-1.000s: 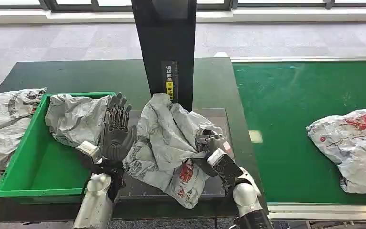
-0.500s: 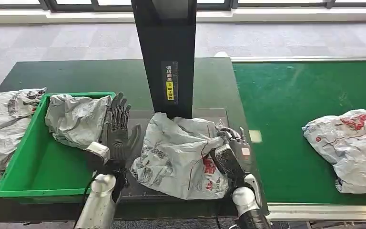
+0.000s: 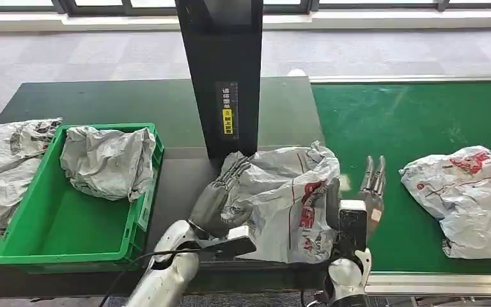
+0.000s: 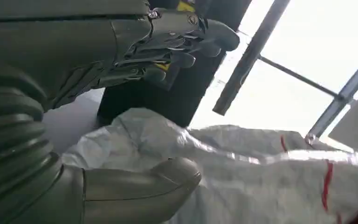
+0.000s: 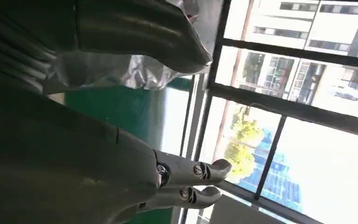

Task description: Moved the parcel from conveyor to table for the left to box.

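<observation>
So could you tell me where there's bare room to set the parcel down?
The near half of the green bin is bare, below the bag already inside. The conveyor is open between both parcels. The table around the middle parcel and both hands is crowded.

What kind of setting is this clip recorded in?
Most likely a parcel-sorting station, perhaps a test setup. A green conveyor belt carries a grey mailer bag, another parcel lies on the dark table, and a green crate holds a bagged parcel. Large windows stand behind.
</observation>
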You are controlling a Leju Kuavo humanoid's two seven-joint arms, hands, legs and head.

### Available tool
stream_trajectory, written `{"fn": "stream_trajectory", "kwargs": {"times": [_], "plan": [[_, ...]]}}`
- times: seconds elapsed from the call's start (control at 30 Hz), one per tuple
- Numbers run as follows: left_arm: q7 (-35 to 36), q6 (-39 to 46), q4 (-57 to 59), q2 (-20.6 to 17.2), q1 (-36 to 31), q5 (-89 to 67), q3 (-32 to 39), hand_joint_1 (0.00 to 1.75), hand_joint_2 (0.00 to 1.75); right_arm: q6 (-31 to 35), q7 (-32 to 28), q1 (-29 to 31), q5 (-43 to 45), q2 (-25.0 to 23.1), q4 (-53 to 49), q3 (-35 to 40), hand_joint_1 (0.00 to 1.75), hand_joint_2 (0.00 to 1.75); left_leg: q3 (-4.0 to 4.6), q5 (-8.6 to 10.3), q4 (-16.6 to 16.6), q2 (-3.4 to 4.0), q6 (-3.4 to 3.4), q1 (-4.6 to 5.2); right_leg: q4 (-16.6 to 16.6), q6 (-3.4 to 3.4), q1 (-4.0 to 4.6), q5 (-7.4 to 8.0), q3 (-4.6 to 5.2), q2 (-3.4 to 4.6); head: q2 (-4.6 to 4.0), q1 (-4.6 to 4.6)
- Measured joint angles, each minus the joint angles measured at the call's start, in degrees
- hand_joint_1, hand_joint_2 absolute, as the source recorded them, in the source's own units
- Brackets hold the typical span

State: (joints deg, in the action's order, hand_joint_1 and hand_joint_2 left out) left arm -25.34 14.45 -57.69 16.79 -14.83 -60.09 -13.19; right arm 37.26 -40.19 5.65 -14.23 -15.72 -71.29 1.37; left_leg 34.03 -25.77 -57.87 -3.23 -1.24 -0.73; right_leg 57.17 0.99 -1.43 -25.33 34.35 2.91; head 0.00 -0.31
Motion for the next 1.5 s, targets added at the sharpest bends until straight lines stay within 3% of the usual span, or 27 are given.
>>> {"fn": "stream_trajectory", "kwargs": {"times": [0.3,0.6,0.63,1.13,1.5], "plan": [[4.6,0.9,10.8,0.8,-3.0,-10.3,-6.1,0.0,1.75,-1.6,0.0,-0.7,3.5,1.3,-4.4,2.2,0.0,0.0,-0.03,0.0,0.0,0.07,0.0,0.0,0.0,-0.03,0.0,0.04,0.0,0.06,0.0,0.02],[5.3,1.0,15.3,1.1,-4.1,-11.1,-8.3,0.0,1.75,-1.8,0.0,-0.7,3.8,1.7,-4.8,2.3,0.0,0.0,-0.02,0.0,0.0,0.05,0.0,0.0,0.0,-0.02,0.01,0.04,-0.01,0.03,0.0,0.02],[5.3,1.0,15.6,1.2,-4.2,-11.1,-8.4,1.75,1.75,-1.8,0.0,-0.7,3.8,1.7,-4.8,2.3,0.0,0.0,-0.02,0.0,0.0,0.05,0.0,0.0,0.0,-0.02,0.01,0.04,-0.01,0.03,0.0,0.02],[5.4,5.7,19.9,1.6,-5.2,-13.1,-10.5,1.75,1.75,-0.7,0.0,-1.9,4.1,1.9,-6.9,2.3,0.0,0.0,-0.03,0.0,0.0,0.05,0.0,0.0,0.0,-0.02,0.01,0.04,-0.02,0.03,0.0,0.02],[14.2,24.0,12.3,1.3,-4.4,-15.6,-8.1,1.75,1.75,0.4,0.0,-4.2,3.7,2.1,-10.9,2.3,0.0,0.0,-0.01,0.01,0.0,0.01,0.0,-0.01,0.0,-0.02,0.01,0.05,-0.07,-0.02,0.0,0.02]]}}
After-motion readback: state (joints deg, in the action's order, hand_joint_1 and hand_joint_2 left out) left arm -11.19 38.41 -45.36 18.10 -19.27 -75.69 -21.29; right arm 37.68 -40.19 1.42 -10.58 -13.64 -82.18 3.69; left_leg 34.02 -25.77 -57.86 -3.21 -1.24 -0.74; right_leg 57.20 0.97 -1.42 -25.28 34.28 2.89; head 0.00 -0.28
